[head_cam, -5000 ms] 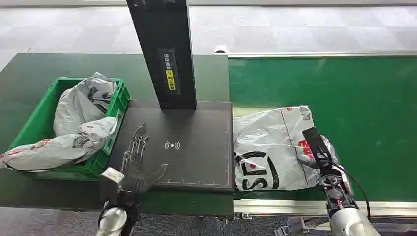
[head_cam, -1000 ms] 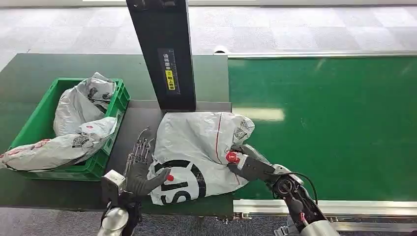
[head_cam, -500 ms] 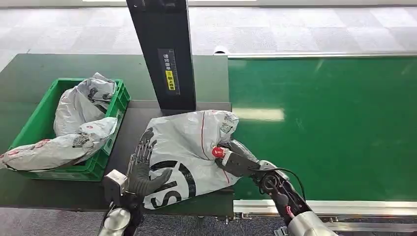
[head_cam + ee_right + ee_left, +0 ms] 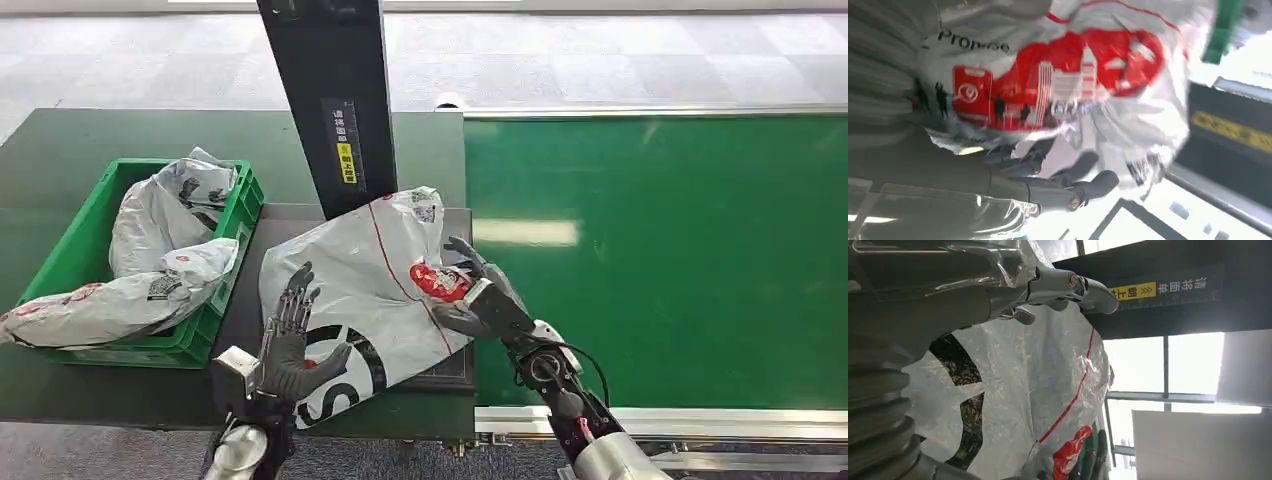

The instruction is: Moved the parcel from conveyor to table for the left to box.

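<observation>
The grey-white plastic parcel [image 4: 355,280] with black letters and a red patch lies slanted across the black scanner plate [image 4: 452,368], its far corner at the post. My left hand [image 4: 288,345] has its fingers spread, palm against the parcel's near left side; its fingers [image 4: 1068,282] reach over the parcel [image 4: 1038,385] in the left wrist view. My right hand [image 4: 478,292] is at the parcel's right edge by the red patch, thumb and fingers spread apart. Its dark fingers [image 4: 1083,189] lie straight beside the parcel [image 4: 1058,85].
A green crate [image 4: 245,200] with several grey parcels [image 4: 165,215] stands left of the plate on the dark table [image 4: 60,150]. A black scanner post [image 4: 335,100] rises behind the plate. The green conveyor belt [image 4: 680,260] runs to the right.
The right hand brought the parcel from the belt leftward onto the plate, turning it. Its fingers, closed on the parcel half a second ago, are now spread. The left hand met the parcel's left side.
</observation>
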